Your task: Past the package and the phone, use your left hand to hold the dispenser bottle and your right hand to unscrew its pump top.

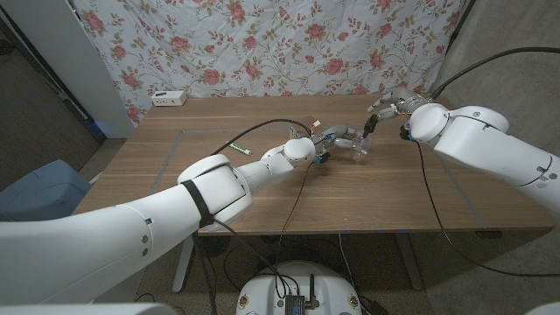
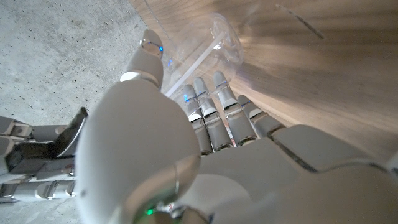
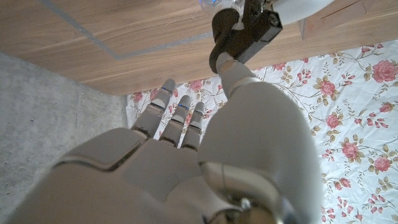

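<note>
Seemingly mid-step, the left hand (image 1: 337,138) grips the clear dispenser bottle (image 2: 208,48) at mid-table. The right hand (image 1: 385,108) hovers just beyond with spread fingers holding nothing, and next must move away from the pump top, which is just below its fingers.

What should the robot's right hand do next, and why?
Probably move the right hand away from the top of the clear bottle. The left hand seems to have its fingers around the bottle already, while the right hand hangs beside and above it with nothing in it. The pump top is just below its fingers, so it should go slowly.
</note>
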